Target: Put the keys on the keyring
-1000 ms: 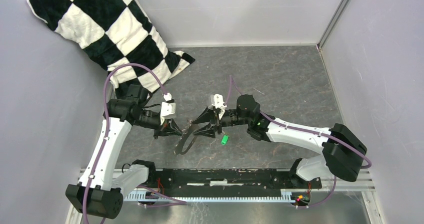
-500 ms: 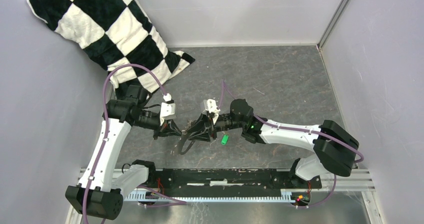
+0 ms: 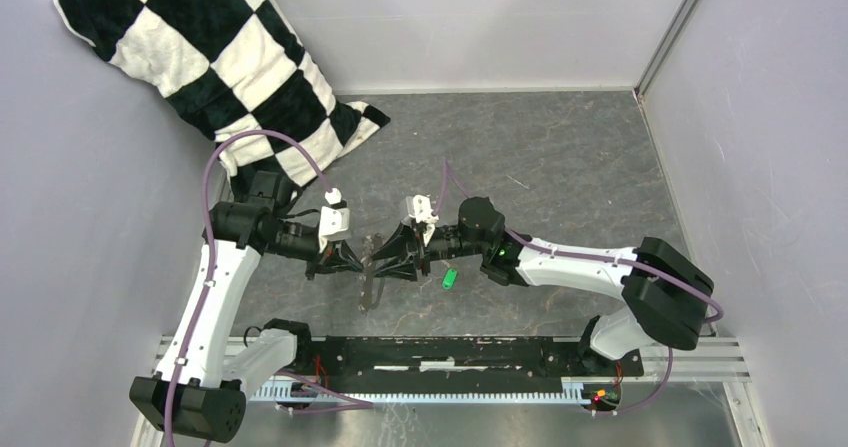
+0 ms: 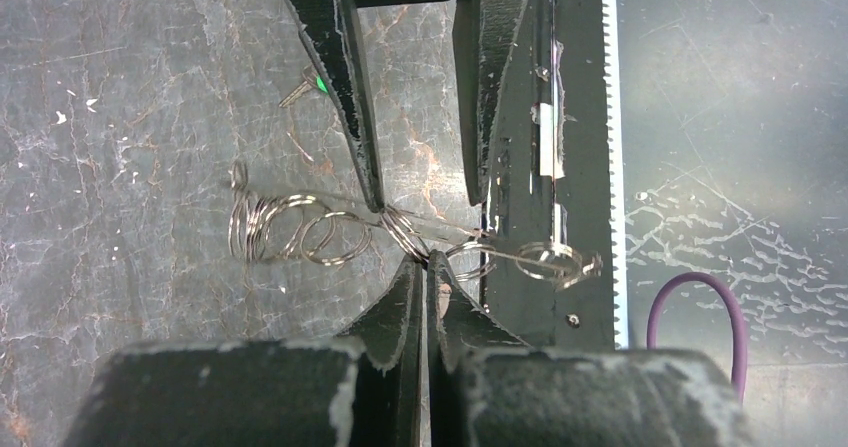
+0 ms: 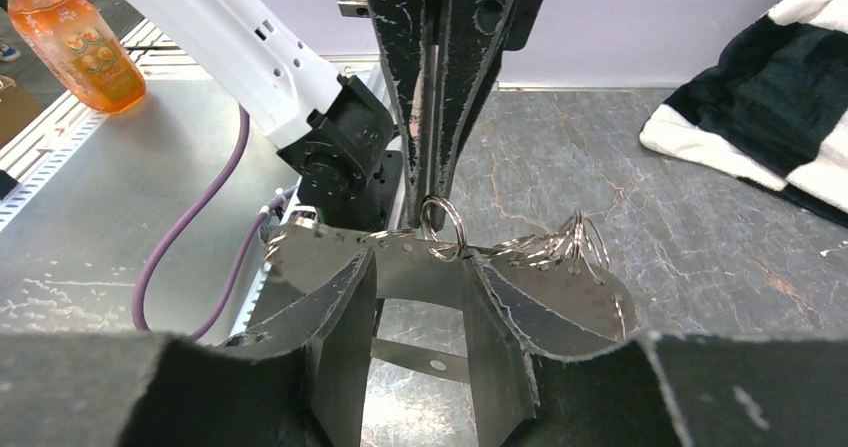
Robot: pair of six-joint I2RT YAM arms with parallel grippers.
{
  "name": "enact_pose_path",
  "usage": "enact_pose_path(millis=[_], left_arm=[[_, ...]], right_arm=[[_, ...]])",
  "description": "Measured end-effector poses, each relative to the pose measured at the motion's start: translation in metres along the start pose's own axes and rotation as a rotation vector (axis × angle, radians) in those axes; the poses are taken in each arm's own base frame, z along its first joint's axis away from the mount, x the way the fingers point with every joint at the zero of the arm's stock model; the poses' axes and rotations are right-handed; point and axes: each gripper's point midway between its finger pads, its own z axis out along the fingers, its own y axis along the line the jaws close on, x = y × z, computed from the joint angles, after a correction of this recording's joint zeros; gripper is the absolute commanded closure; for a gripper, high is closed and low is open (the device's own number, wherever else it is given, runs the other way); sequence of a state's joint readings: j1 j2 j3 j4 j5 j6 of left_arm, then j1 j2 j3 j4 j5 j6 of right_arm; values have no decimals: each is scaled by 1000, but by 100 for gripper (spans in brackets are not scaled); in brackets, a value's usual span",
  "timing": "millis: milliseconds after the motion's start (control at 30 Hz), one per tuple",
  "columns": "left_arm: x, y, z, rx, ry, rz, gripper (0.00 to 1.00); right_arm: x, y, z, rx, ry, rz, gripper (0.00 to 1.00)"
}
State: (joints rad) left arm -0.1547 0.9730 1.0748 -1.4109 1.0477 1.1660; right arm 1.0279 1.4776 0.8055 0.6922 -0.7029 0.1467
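Bright thin metal keyring (image 5: 420, 277); plush checkered cloth (image 3: 200, 57); matt veined tabletop (image 3: 570, 167).

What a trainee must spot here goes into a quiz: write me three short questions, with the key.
1. True or false: the green-tagged key is already threaded on the keyring.
2. Which fingers are pinched shut on the keyring? A: left fingers. B: right fingers. C: both.
3. Fill in: the checkered ___ lies in the table's far left corner.

Key:
1. False; it lies loose on the table.
2. A; the right fingers stand apart.
3. cloth.
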Motion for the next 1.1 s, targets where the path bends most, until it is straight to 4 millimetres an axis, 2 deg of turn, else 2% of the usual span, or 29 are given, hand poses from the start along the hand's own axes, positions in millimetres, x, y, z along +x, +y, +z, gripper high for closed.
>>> enact_pose_path(millis=[267, 533, 667, 833, 1000, 1100], left_arm=[[0, -1, 0, 1, -1, 1, 98], [0, -4, -1, 4, 0, -3, 98], [0, -5, -1, 3, -1, -2, 98], [-2, -7, 0, 12, -11, 2, 98], [-3, -7, 0, 15, -18, 2, 87], [-3, -7, 0, 15, -18, 2, 89]], right_arm=[[-8, -8, 7, 27, -16, -16, 62], [-12, -8, 10, 17, -22, -21, 92], [-11, -6, 8, 14, -21, -22, 99], [-9, 0, 2, 14, -21, -29, 99], [-9, 2, 1, 9, -20, -33, 100], [-8, 4, 1, 1, -17, -31, 99]])
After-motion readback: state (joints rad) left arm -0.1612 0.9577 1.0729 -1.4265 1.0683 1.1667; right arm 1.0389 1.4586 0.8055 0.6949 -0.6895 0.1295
